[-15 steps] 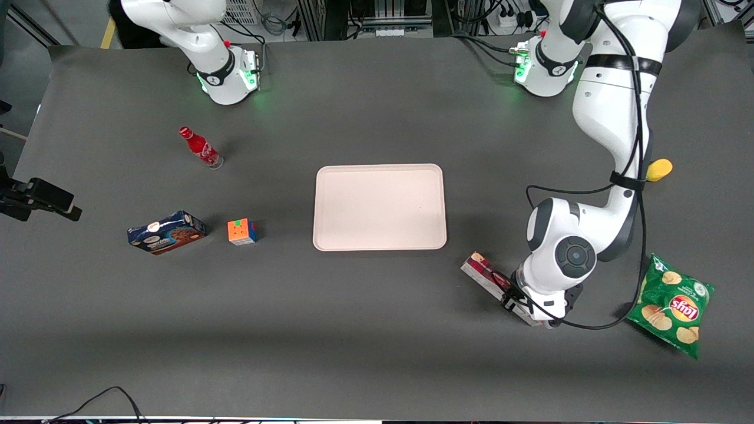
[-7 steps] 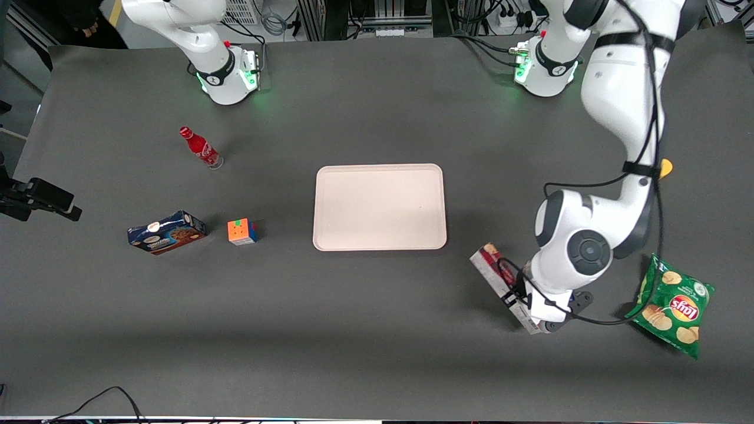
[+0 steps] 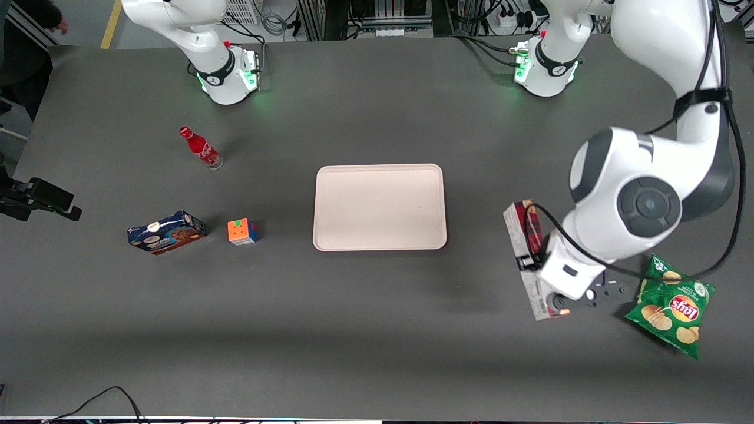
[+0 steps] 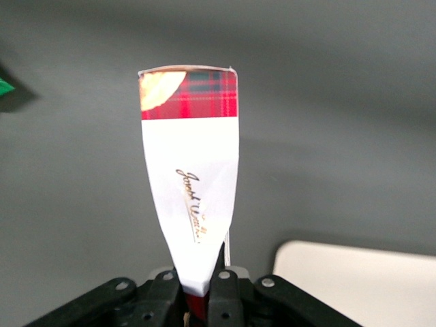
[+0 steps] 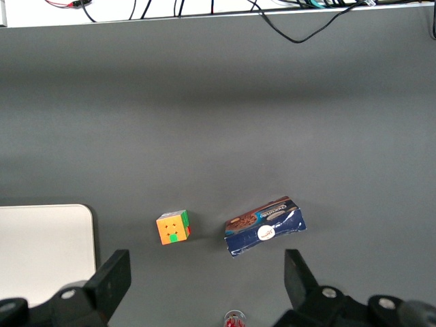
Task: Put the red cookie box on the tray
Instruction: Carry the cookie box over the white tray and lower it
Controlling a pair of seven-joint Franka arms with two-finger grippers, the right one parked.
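I read the gripper [image 3: 539, 262] with jaws pinching the red cookie box [image 3: 526, 247], held above the tabletop [image 3: 377, 330] toward the working arm's end, beside the chip bag [image 3: 671, 306]. The tray [image 3: 380, 207] lies flat mid-tabletop, apart from the box.

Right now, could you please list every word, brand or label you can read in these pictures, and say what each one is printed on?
"Lay's": green chip bag, printed upside down as seen from the front.
Cursive signature: white panel of the red cookie box, held in the shut tool; not readable.
White script: red bottle; too small to read.
Oval label: blue cookie box; too small to read.
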